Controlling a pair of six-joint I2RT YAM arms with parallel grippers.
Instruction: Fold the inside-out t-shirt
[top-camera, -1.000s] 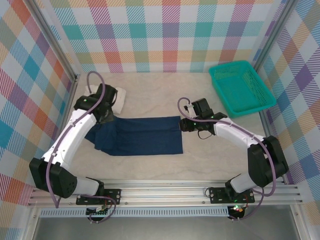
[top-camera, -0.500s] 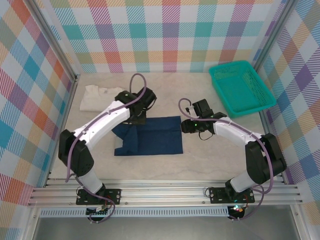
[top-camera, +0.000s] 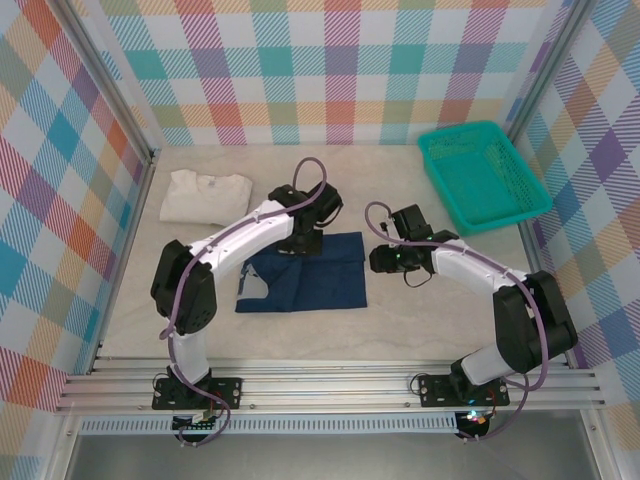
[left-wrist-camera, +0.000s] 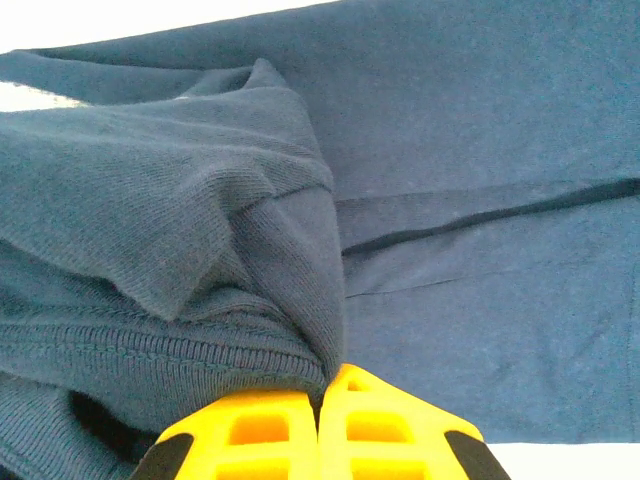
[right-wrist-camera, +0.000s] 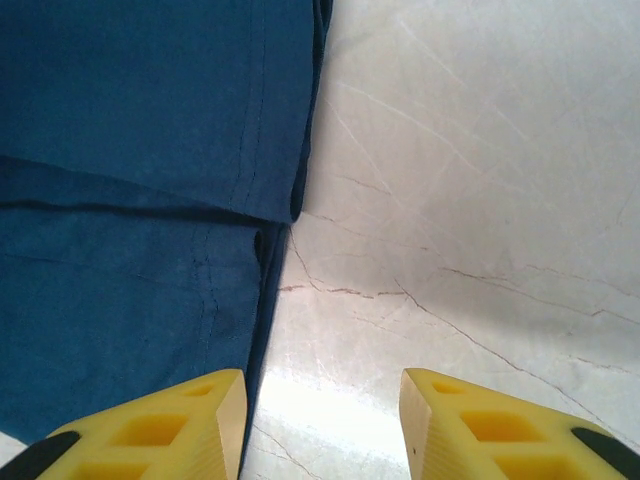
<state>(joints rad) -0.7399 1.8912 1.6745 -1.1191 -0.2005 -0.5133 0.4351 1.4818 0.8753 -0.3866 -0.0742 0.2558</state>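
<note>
Navy knit cloth, the inside-out t-shirt (top-camera: 305, 272), spread mid-table as a partly folded rectangle, long side running left to right, stitched seams showing on top. Left gripper (top-camera: 306, 236) reached across to the shirt's far edge, near the middle. On the left wrist view, yellow fingers (left-wrist-camera: 250, 432) pressed together with no gap, a bunched ridge of ribbed hem rising straight off the tips, so judged clamped on one layer of the shirt, with that layer lifted and draped over the flat layer beneath. Probably held that way to carry the loose end over the body for the next fold. Right gripper (top-camera: 386, 260) low over the table (top-camera: 420, 320), just beside the shirt's right edge. On the right wrist view, fingers (right-wrist-camera: 160, 430) partly open with nothing between them but bare marbled tabletop, the shirt's doubled hem right alongside one tip. Likely parked there either to pin that edge while the other side gets pulled or to take a corner next; cannot tell which. White folded shirt (top-camera: 205, 195) at the far left and teal basket (top-camera: 482, 175) at the far right, both well apart from the work. Fold judged about midway, not squared off yet.
</note>
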